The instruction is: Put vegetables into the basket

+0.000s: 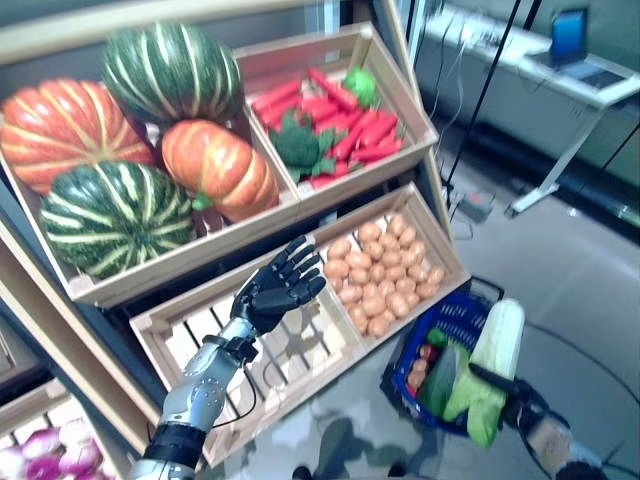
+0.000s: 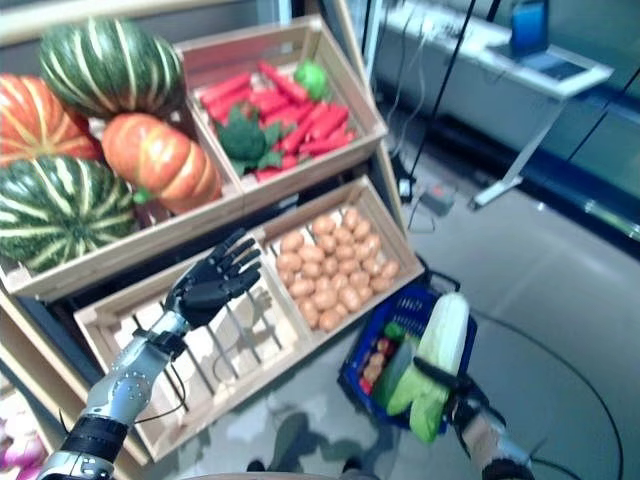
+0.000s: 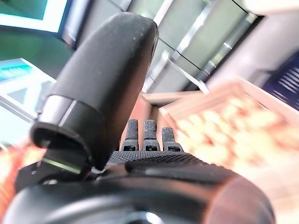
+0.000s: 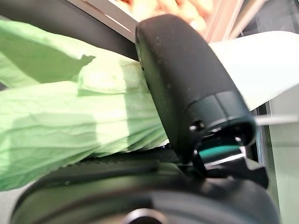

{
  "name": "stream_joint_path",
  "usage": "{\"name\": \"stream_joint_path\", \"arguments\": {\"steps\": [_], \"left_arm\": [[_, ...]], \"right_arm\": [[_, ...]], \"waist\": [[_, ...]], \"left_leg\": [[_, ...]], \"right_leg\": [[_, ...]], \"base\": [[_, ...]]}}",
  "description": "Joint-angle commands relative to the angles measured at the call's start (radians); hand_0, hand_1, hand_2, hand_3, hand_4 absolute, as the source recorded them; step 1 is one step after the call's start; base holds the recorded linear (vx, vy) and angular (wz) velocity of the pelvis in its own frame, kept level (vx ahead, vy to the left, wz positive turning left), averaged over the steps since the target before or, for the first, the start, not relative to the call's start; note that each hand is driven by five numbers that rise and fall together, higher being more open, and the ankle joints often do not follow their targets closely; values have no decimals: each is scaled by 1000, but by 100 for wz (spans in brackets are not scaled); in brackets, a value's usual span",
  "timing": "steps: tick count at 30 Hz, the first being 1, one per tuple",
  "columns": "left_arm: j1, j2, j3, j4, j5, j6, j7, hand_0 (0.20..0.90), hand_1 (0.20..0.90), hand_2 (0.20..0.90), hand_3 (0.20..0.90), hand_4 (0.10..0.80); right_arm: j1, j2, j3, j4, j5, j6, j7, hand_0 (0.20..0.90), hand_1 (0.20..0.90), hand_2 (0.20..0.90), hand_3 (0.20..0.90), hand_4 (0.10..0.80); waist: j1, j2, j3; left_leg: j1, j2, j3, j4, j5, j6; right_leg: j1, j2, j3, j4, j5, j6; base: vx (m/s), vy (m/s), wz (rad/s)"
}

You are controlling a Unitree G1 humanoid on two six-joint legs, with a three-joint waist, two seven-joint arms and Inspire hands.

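Note:
My right hand [image 1: 510,395] is shut on a long Chinese cabbage [image 1: 492,362] with a white stalk and green leaves, held just above the right rim of the blue basket [image 1: 432,325] on the floor. In the right wrist view the thumb [image 4: 187,79] lies across the cabbage's green leaves [image 4: 70,116]. The basket holds a few small red and green vegetables [image 1: 424,362]. My left hand [image 1: 278,287] is open, its fingers spread over the empty lower-left wooden crate [image 1: 300,350]; its straight fingers [image 3: 145,135] show in the left wrist view.
The wooden stand carries pumpkins [image 1: 130,150] at upper left, red peppers, broccoli and a green pepper [image 1: 330,120] at upper right, and potatoes [image 1: 380,275] at lower right, just beside the basket. Purple onions [image 1: 40,445] lie at lower left. A desk with a laptop [image 1: 570,45] stands behind.

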Motion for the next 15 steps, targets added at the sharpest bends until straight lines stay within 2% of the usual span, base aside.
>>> {"name": "stream_joint_path", "arguments": {"steps": [1,7,10,12,15], "left_arm": [[-144,-10,13,-69,-79,-155,-3,900,900,900,900,800],[-157,-7,-21,-110,-113,-197,30,900,900,900,900,800],[-184,10,-43,-132,-146,-204,44,900,900,900,900,800],[-206,17,-60,-147,-167,-212,55,900,900,900,900,800],[-215,25,-71,-160,-184,-221,61,900,900,900,900,800]], "right_arm": [[-237,-103,-32,-42,79,-196,-66,300,300,300,300,400],[-337,-169,-43,0,120,-237,-95,300,300,300,300,400],[-395,-209,-38,36,145,-230,-106,300,300,300,300,400],[-441,-242,-34,81,146,-223,-100,300,300,300,300,400],[-462,-261,-28,97,144,-218,-98,300,300,300,300,400]], "waist": [[29,35,153],[33,56,240],[35,64,270],[34,69,293],[33,70,308]], "left_leg": [[-82,0,-15,215,-166,-24],[-259,15,-18,442,-239,-7],[-340,29,-15,562,-289,9],[-411,42,-12,681,-342,29],[-467,53,-12,782,-385,44]], "right_leg": [[-83,19,-51,214,-134,-102],[-253,-29,-73,446,-199,-122],[-339,-69,-88,587,-243,-132],[-417,-109,-92,723,-286,-142],[-481,-144,-90,834,-322,-147]], "base": [[-213,31,6],[-157,6,10],[-140,1,11],[-123,3,3],[-71,-3,4]]}}
